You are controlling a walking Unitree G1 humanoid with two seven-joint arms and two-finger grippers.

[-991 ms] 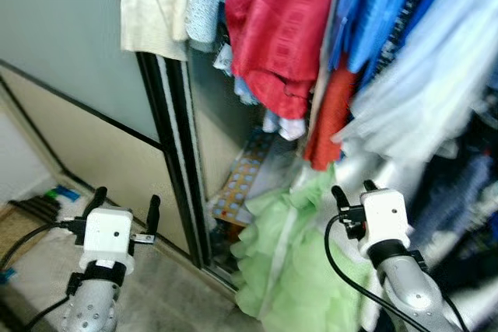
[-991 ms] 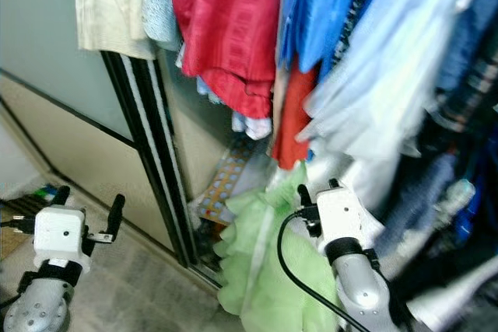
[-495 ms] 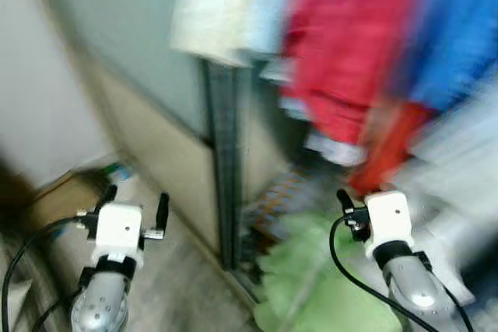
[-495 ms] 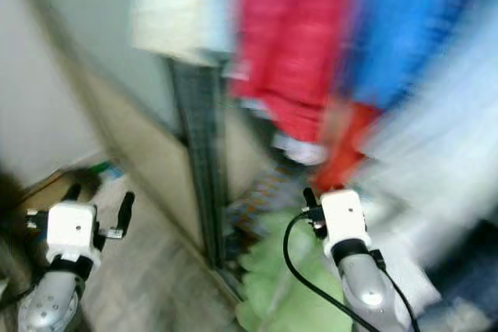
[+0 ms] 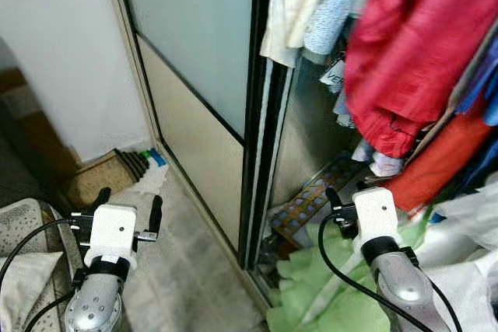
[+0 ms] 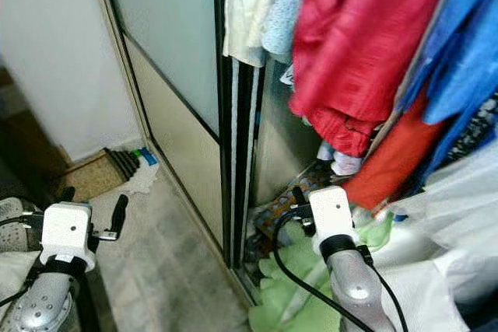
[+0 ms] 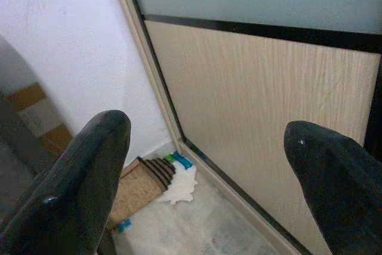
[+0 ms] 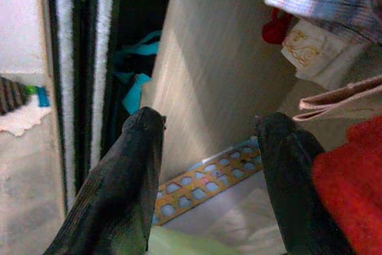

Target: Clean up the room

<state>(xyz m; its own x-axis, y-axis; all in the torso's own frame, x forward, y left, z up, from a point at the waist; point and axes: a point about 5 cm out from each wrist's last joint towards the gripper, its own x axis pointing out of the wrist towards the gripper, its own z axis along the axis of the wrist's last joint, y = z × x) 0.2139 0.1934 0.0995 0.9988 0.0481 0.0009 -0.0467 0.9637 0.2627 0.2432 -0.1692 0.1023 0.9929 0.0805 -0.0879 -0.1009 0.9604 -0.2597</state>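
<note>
Left eye view: both grippers' fingers [image 5: 156, 213] spread empty beside wardrobe door [image 5: 198, 75] edge.

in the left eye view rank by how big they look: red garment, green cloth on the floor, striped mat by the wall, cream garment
1. red garment
2. green cloth, partly hidden by the right arm, so unsure
3. cream garment
4. striped mat

The last two look close in size, and the mat lies farther from the camera.

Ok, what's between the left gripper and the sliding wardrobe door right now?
Bare grey floor, in the left eye view. The left gripper hangs open beside the sliding door.
</note>
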